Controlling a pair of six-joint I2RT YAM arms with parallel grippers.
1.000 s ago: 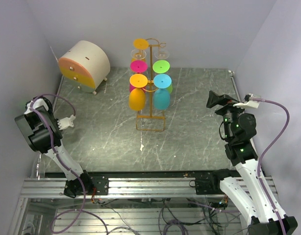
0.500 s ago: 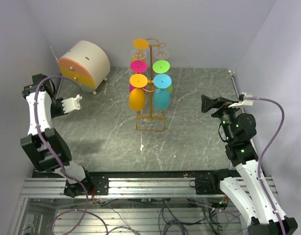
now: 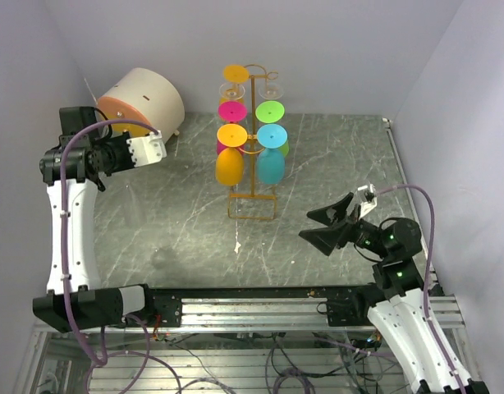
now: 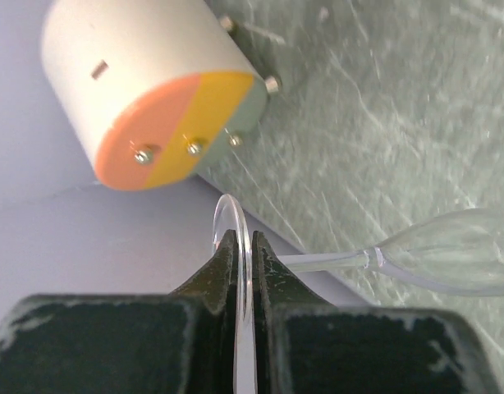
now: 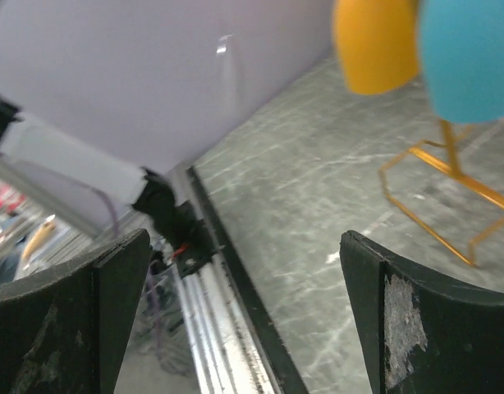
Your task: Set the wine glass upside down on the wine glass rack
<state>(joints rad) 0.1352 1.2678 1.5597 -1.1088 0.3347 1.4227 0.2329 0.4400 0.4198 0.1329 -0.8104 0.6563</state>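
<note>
Wine glass rack [image 3: 252, 187] upright on the grey marbled worktop [image 3: 334, 156]: thin orange-yellow wire, rectangular base, loops hung with upside-down glasses. Lowest on it, an orange glass [image 3: 229, 167] and a blue glass [image 3: 270, 167], one either side of the central frame; pink, green and further ones above.

Well to the left of the rack, raised off the worktop: left gripper [image 4: 242, 246], fingers pressed together on the flat round foot of the clear wine glass [image 4: 457, 263], foot pinched edge-on. Stem and bowl stretched out sideways from the fingers, glass lying roughly level, not on the rack. Barely visible from overhead.

Further left of the rack and a little behind it: cream drum-shaped box [image 3: 149, 97], round face banded orange, yellow and grey-green, small knobs on it.

To the right of the rack and nearer the arm bases, well apart from it: right gripper [image 3: 316, 226], fingers spread wide, nothing between them. From its wrist view, rack base and the two lowest bowls at upper right.
</note>
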